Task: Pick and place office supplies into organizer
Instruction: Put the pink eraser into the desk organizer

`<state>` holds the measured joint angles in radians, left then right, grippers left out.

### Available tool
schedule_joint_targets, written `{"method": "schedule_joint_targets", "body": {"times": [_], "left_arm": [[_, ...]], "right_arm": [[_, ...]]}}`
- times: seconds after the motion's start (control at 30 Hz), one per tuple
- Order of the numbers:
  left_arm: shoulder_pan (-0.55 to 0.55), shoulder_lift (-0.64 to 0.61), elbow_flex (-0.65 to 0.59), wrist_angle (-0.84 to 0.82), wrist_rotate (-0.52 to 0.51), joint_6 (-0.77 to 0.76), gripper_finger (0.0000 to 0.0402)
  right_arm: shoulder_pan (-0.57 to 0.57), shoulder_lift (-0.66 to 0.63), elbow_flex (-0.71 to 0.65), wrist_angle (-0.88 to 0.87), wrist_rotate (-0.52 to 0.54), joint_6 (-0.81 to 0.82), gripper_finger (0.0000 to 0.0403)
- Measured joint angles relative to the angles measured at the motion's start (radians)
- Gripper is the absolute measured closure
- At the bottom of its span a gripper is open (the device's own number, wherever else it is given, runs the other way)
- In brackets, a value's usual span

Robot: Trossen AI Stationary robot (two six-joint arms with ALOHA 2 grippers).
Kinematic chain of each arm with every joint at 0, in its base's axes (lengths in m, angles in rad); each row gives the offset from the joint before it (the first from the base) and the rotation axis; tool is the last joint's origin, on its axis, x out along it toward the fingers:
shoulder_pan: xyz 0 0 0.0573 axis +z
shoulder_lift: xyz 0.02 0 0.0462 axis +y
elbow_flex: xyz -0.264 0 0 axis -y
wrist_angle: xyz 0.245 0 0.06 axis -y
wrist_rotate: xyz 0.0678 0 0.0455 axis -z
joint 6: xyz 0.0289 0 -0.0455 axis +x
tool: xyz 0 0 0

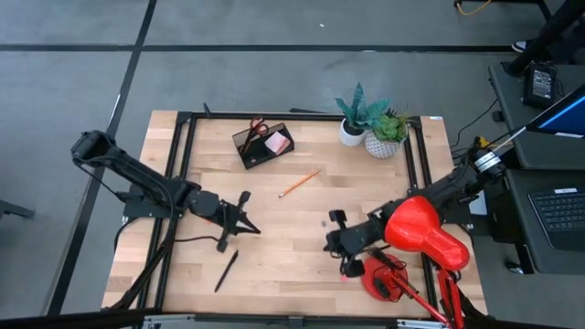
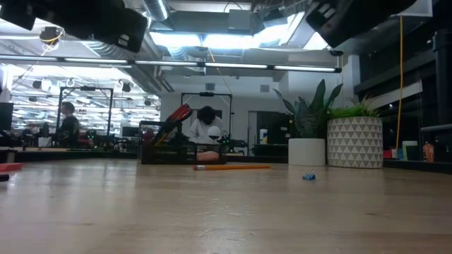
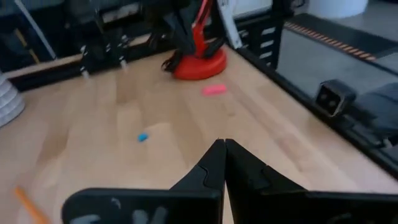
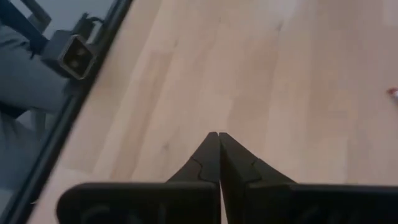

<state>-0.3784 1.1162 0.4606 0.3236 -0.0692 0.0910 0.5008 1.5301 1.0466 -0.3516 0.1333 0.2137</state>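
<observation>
Your organizer (image 1: 262, 144) sits at the table's far side, already holding the scissors (image 1: 257, 127) and pink pad (image 1: 277, 143); the orange pencil (image 1: 299, 184) lies just in front of it, a black pen (image 1: 226, 271) near the front edge. Both the left gripper (image 1: 249, 228) and right gripper (image 1: 331, 245) hang clenched and empty; I judge you're between picks; next, open the right gripper.

A red desk lamp (image 1: 425, 233) stands at the wooden table's (image 1: 283, 274) four o'clock corner. Two potted plants sit at one o'clock: a plain white pot (image 1: 352, 133) touching a patterned white pot (image 1: 383, 145).
</observation>
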Motion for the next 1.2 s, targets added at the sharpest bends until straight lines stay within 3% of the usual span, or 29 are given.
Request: {"method": "schedule_joint_targets", "body": {"times": [0.23,0.57,0.77,0.93,1.2], "left_arm": [[-0.052,0.077,0.000,0.074,-0.049,-0.083,0.0400],[-0.067,0.185,0.000,0.129,-0.131,-0.184,0.0400],[-0.067,0.199,0.000,0.146,-0.150,-0.186,0.0400],[-0.067,0.199,0.000,0.161,-0.175,-0.186,0.0399],[-0.067,0.199,0.000,0.175,-0.176,-0.186,0.0400]], "right_arm": [[0.060,0.042,0.020,-0.098,-0.002,0.056,0.0402],[0.111,0.205,0.209,-0.391,-0.088,0.020,0.0402],[0.147,0.263,0.248,-0.395,-0.114,0.071,0.0402],[0.191,0.320,0.290,-0.422,-0.130,-0.002,0.0402],[0.193,0.359,0.314,-0.484,-0.090,-0.018,0.0377]]}}
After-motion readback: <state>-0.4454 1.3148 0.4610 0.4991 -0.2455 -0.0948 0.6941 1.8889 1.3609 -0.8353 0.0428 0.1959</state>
